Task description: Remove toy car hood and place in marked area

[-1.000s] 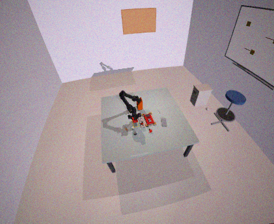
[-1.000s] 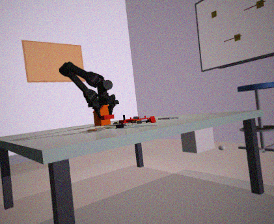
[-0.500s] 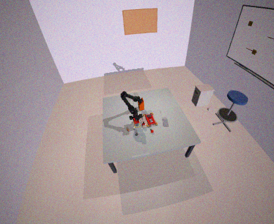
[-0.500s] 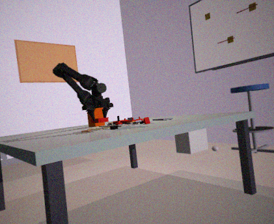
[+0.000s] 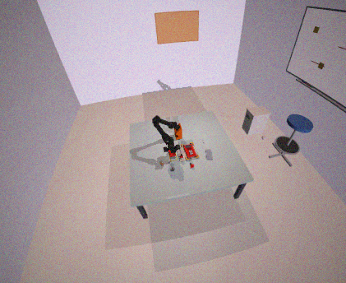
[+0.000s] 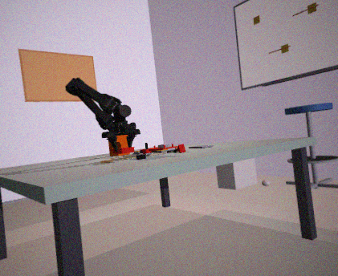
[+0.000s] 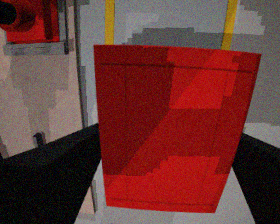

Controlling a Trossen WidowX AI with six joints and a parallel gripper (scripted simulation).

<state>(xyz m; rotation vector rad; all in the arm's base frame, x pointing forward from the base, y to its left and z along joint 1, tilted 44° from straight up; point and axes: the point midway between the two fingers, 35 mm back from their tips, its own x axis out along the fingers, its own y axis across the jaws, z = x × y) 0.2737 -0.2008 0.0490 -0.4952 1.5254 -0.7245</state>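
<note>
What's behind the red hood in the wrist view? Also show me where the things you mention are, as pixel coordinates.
Past the hood's [image 7: 176,130] far edge, two yellow strips [image 7: 109,22] run out over the grey table top [image 7: 191,20], with darker shadow between them. Whatever lies directly behind the panel is covered, including where the strips lead.

Blue-topped stool [image 5: 299,123] [image 6: 308,108] stood on floor, right of table. White box-shaped cabinet [image 5: 259,121] [image 6: 245,172] sat between stool and table. Orange board [image 5: 177,27] [image 6: 57,75] hung on far wall; black-framed whiteboard [image 5: 327,53] [image 6: 294,36] with three small dark-yellow squares hung on right wall.
</note>
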